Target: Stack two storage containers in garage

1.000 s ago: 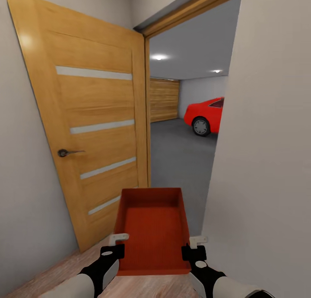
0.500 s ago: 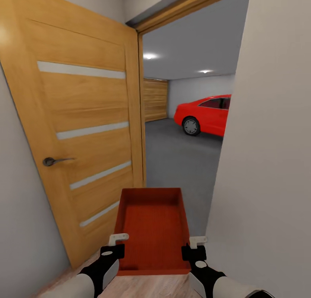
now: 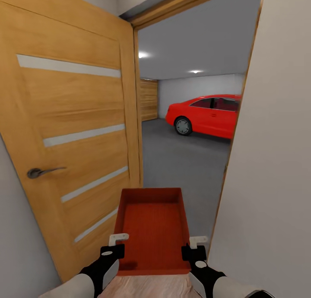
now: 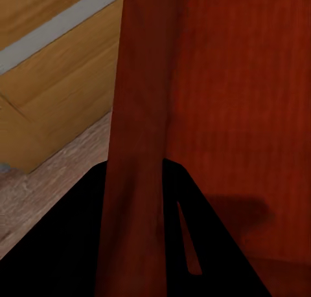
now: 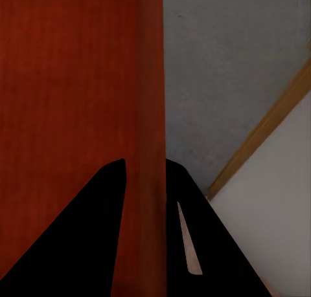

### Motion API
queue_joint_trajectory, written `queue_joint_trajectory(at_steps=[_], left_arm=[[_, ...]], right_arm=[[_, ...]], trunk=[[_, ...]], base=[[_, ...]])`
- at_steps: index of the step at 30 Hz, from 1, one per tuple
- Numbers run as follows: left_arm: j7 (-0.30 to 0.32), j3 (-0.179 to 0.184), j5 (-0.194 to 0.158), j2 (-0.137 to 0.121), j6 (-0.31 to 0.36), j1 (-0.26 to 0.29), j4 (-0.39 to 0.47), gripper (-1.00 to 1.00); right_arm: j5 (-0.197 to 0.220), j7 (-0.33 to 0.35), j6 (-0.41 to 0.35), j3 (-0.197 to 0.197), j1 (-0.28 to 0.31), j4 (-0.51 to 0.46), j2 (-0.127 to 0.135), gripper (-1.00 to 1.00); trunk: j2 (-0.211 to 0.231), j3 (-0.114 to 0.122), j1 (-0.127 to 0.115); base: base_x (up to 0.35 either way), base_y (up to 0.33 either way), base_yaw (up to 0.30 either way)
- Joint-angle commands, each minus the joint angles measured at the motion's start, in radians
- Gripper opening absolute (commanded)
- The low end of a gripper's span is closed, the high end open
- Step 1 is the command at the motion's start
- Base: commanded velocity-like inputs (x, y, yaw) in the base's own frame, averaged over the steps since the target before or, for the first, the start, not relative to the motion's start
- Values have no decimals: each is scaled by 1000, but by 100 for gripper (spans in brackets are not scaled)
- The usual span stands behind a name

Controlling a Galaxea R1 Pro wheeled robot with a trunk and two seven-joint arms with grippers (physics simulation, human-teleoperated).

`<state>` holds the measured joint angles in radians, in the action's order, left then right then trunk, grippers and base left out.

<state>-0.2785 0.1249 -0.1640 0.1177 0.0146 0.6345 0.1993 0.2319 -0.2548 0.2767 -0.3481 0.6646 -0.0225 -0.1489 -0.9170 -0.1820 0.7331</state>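
Observation:
One orange-red storage container (image 3: 151,224) is carried low in front of me, its open top and ribbed bottom facing up. My left gripper (image 3: 115,246) is shut on its left wall and my right gripper (image 3: 194,248) on its right wall. The left wrist view has that thin red wall (image 4: 139,116) running between the dark fingers (image 4: 58,245). The right wrist view has the other wall (image 5: 146,116) pinched the same way by the fingers (image 5: 84,232). Through the doorway ahead lies the garage with its dark grey floor (image 3: 181,159).
An open wooden door (image 3: 73,129) with a lever handle (image 3: 39,172) stands close on the left. A pale wall (image 3: 276,159) closes in on the right. A red car (image 3: 207,114) is parked in the garage, with a wood-plank door (image 3: 148,100) at the back. Light wood flooring (image 3: 147,287) is underfoot.
The whole view has shifted closer to the doorway: the door looms larger at the left and more of the red car shows. The container stays held the same way in both grippers.

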Motion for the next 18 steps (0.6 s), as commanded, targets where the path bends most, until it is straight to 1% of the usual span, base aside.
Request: queue_joint_trajectory(at_steps=[1,9,16,18], left_arm=[[-4,-31,-63,-67,2,1,0,-100],[-4,-31,-62,-67,2,1,0,-100],[-1,-31,-62,-67,2,1,0,-100],[-1,-31,-62,-67,2,1,0,-100]], right_arm=[[-13,2,13,72,1,-4,7,-100],[-13,2,13,72,1,-4,7,-100],[-13,2,13,72,1,-4,6,-100],[-13,2,13,72,1,-4,6,-100]], trunk=[[-1,-1,1],[-1,-1,1],[-1,-1,1],[-1,-1,1]], base=[[226,245,-189],[234,242,-253],[286,199,-277],[296,183,-127]])
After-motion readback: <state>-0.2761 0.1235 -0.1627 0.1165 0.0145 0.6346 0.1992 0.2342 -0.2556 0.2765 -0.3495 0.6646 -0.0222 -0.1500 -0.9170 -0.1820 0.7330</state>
